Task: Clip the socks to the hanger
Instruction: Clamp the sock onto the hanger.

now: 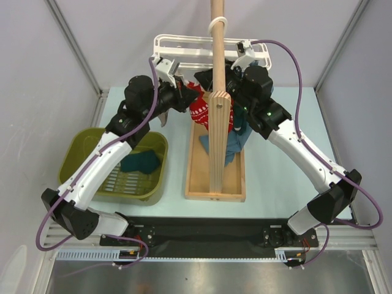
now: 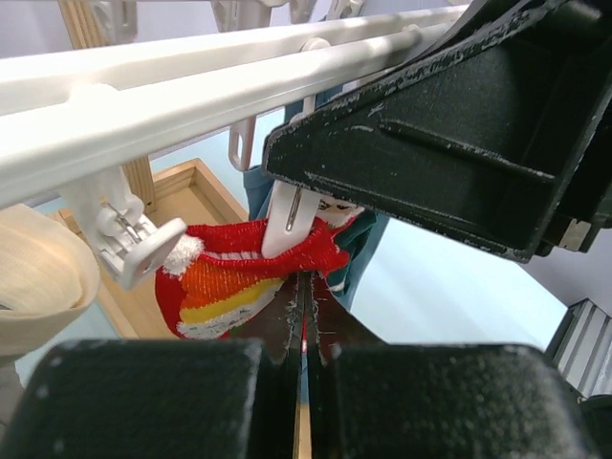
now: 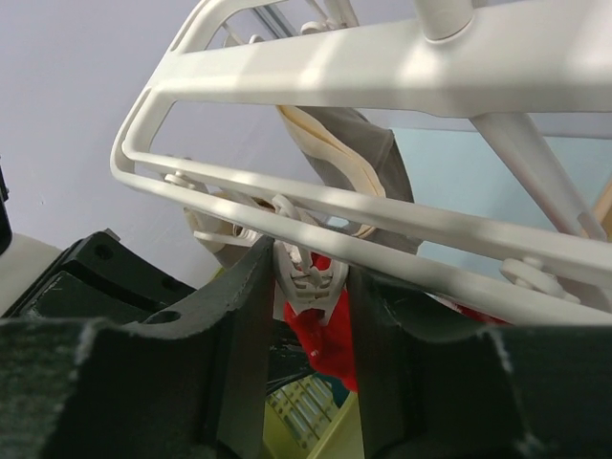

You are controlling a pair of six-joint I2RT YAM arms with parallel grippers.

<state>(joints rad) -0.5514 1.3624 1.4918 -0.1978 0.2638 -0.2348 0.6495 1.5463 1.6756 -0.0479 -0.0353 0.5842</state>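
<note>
The red sock (image 2: 225,277) is hanging just under the hanger (image 1: 184,41), at the far middle of the scene and just left of the pole (image 1: 217,79). Up close its red body is showing a white fluffy patch at one end and orange, yellow and white bands below (from above the white print is reading only as small specks, too small to make out as letters).

A white clip (image 2: 290,215) is dangling from one of the hanger's rails, and its lower end is lying over the sock's top edge. Whether it is biting the fabric cannot be told.

The left gripper (image 2: 304,287) is reaching in from the left with its fingers pressed together, pinching the sock's lower edge. The right gripper (image 3: 308,273) is coming in from the right, its fingers standing spread on either side of the clip. Whether the pads are touching it is unclear.

A teal sock (image 1: 142,160) is lying in the green basket (image 1: 92,147) at the near left. A blue cloth (image 1: 233,144) is hanging right of the pole, over the wooden base (image 1: 202,184). A grey sock (image 3: 373,158) is hanging from the hanger's left end.
</note>
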